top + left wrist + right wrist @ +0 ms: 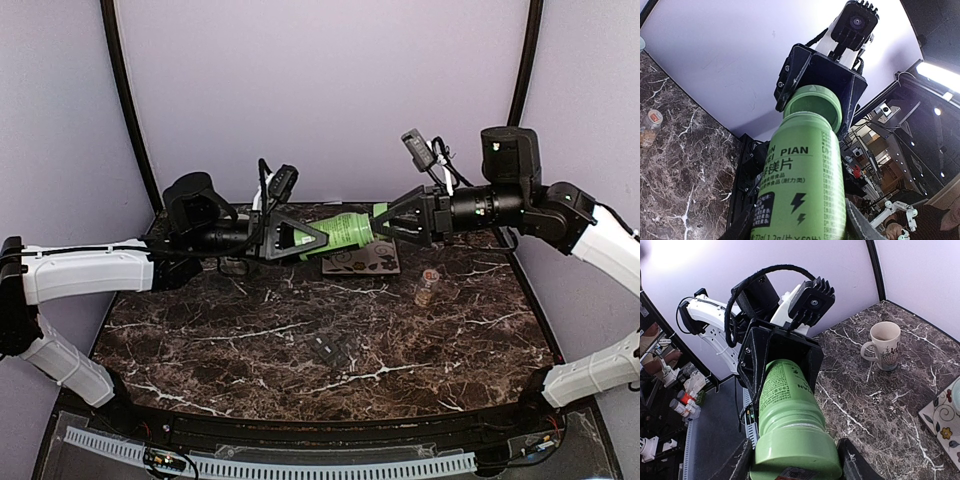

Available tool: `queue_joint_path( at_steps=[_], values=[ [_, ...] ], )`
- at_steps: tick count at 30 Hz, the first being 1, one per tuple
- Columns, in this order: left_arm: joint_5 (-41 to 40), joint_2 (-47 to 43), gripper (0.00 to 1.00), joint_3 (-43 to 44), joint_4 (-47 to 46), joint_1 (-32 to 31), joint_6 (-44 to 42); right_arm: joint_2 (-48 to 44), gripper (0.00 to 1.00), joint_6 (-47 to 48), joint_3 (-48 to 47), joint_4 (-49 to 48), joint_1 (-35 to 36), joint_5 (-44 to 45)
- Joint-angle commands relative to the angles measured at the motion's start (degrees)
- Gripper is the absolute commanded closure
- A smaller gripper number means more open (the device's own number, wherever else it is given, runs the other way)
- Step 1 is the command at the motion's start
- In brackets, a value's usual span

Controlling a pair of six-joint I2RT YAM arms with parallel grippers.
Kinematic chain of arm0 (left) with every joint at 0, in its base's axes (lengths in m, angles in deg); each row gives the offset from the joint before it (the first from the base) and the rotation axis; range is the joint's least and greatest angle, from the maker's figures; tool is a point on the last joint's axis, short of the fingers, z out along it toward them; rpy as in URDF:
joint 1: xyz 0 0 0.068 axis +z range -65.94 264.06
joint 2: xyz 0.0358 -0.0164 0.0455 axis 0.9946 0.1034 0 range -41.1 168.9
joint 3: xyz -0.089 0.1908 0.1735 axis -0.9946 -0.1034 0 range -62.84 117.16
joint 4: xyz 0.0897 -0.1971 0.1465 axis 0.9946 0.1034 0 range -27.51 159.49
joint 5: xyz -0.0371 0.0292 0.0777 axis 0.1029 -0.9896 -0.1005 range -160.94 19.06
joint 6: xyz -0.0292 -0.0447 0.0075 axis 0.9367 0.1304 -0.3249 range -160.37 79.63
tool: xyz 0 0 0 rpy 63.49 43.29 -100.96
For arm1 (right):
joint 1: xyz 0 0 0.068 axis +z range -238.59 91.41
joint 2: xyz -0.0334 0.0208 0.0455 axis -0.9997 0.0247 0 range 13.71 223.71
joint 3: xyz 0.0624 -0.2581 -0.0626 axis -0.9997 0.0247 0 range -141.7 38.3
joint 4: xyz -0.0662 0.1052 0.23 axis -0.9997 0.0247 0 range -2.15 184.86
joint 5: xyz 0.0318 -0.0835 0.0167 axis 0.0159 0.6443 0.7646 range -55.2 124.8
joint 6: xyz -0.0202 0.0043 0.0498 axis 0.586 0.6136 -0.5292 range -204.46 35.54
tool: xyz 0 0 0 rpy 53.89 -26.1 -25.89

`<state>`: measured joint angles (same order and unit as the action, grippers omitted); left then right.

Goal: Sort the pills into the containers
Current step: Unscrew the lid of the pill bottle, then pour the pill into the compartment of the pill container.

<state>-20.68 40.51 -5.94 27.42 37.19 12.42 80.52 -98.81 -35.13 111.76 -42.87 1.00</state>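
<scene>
Left gripper (318,238): the black angular fingers are closed partway against the smooth cylindrical body of the green bottle (345,232), which is held lying sideways, clear of the surface, in the upper centre of the overhead view. The bottle is matte light-green plastic with a black label panel, printed characters and lightning-bolt marks. Right gripper (382,225): it comes in from the opposite side, and its fingers are clamped on the cap (812,102), a round flat-topped green lid with a raised rim, wider than the neck behind it. The two grippers face each other along the bottle's axis, one at each end. Just below the bottle lies a square patterned tile (365,262) with floral and scroll motifs. Right of the tile and near it stands a small clear jar (428,288), upright, with tan-brown contents; single pieces cannot be made out. The containers (325,348), a low dark grey strip of joined square compartments, lie flat at the centre of the overhead view, well apart from both grippers; whether the lids are raised cannot be told. A cream mug (885,342), glazed and with a handle, stands upright in the right wrist view's upper right. All of these rest on the table (200,350), polished dark brown marble with white veining.
</scene>
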Motion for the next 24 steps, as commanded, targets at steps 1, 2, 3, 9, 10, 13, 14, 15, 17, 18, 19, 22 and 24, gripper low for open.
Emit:
queue_joint_path(
  at_steps=[1, 2, 3, 9, 10, 13, 14, 15, 17, 18, 19, 22, 24],
  values=[
    [1.2, -1.0, 1.0, 0.6, -2.5, 0.1, -0.3, -1.3, 0.56, 1.2, -1.6, -0.6, -0.2, 0.9],
    [1.1, -0.9, 1.0, 0.7, -2.5, 0.1, -0.5, -1.4, 0.56, 1.1, -1.6, -0.6, -0.2, 0.9],
    [0.9, -0.8, 1.0, 0.7, -2.3, 0.1, -0.8, -1.4, 0.56, 1.0, -1.6, -0.6, -0.2, 1.0],
    [0.0, -0.6, 1.0, -0.2, -3.0, 0.1, -1.3, -2.2, 0.56, 0.2, -0.9, -1.1, -0.2, 2.6],
    [-0.2, -0.6, 1.0, -0.7, -3.3, 0.2, -1.3, -2.3, 0.56, 0.1, -0.8, -1.2, -0.3, 2.8],
    [-0.9, -0.9, 1.0, -2.2, -4.1, 0.3, -1.4, -2.7, 0.56, -0.4, -0.5, -1.4, -0.3, 3.6],
    [-1.2, -1.1, 1.0, -2.9, -4.5, 0.3, -1.3, -2.8, 0.56, -0.5, -0.3, -1.5, -0.3, 3.9],
    [-1.4, -1.2, 1.0, -3.5, -4.9, 0.4, -1.2, -2.9, 0.56, -0.6, -0.2, -1.5, -0.4, 4.2],
    [-1.8, -1.6, 1.0, -5.1, -6.1, 0.4, -0.6, -3.2, 0.57, -0.8, 0.2, -1.7, -0.4, 4.6],
    [-2.1, -1.8, 1.0, -5.8, -6.7, 0.3, -0.4, -3.3, 0.56, -1.0, 0.4, -1.7, -0.4, 4.8],
    [-2.3, -2.0, 1.0, -6.6, -7.3, 0.4, -0.2, -3.4, 0.56, -1.1, 0.7, -1.7, -0.5, 5.0],
    [-3.3, -2.9, 1.0, -9.2, -9.1, 0.4, 0.5, -3.9, 0.57, -1.4, 1.5, -2.0, -0.5, 5.8],
    [-3.8, -3.6, 1.0, -11.0, -10.3, 0.4, 1.0, -4.3, 0.56, -1.7, 2.1, -2.3, -0.6, 6.5]
  ],
)
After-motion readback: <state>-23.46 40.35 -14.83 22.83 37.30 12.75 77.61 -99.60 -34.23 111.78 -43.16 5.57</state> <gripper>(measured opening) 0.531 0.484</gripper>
